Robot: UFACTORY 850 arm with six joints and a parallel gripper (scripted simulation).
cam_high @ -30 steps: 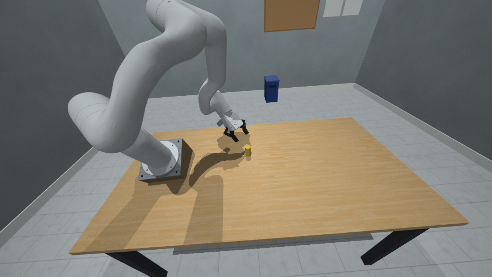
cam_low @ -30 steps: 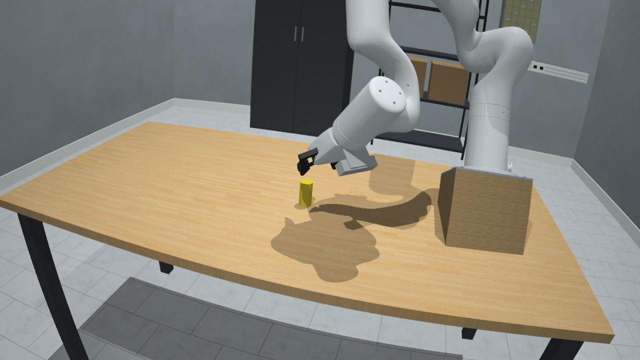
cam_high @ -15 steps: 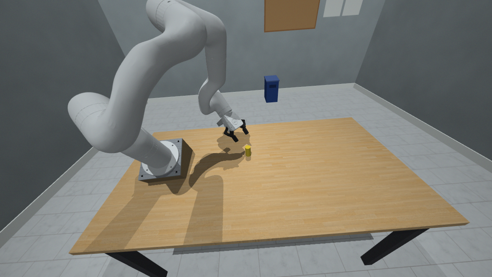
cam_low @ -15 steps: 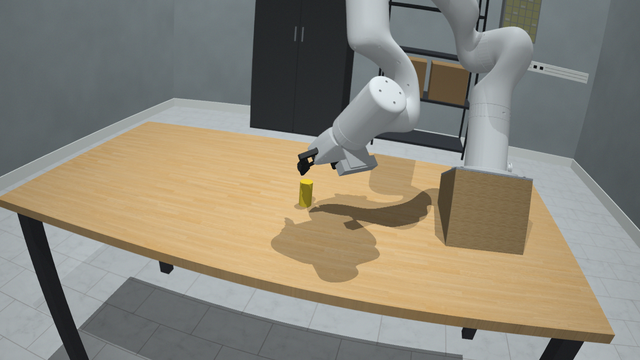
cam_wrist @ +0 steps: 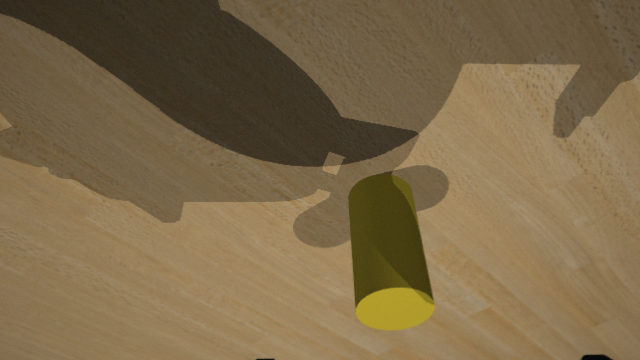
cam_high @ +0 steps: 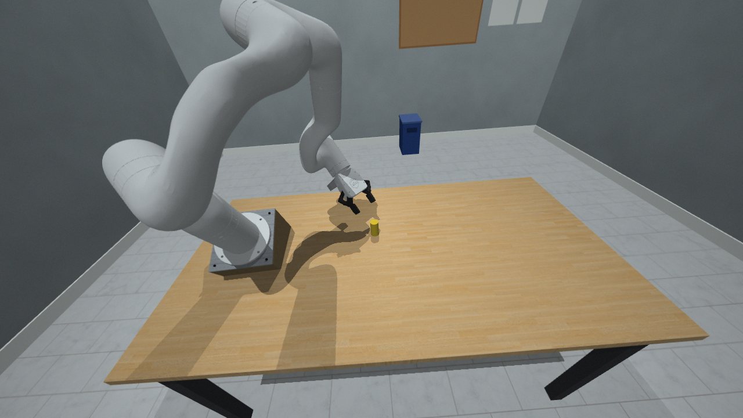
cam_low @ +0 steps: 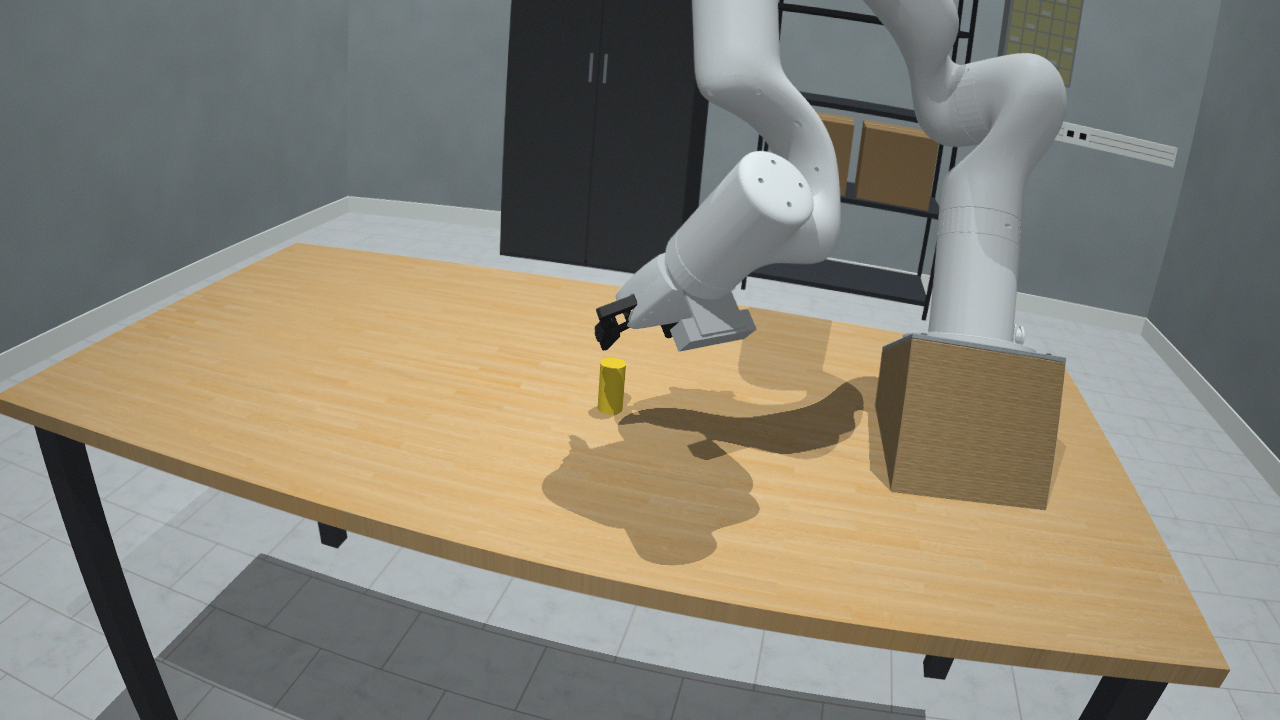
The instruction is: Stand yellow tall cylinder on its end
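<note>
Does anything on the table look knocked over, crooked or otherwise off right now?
Nothing stands out. The yellow cylinder stands upright on its flat end on the wooden table, not tipped or leaning. The gripper hangs above and slightly beside it, open and holding nothing, not touching the cylinder.

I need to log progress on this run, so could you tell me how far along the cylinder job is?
Done, by the look of it: the yellow tall cylinder stands upright on its end on the table. In hand: nothing; the gripper is open and empty, just above and beside the cylinder, apart from it. Left: probably only pulling the arm away.
</note>
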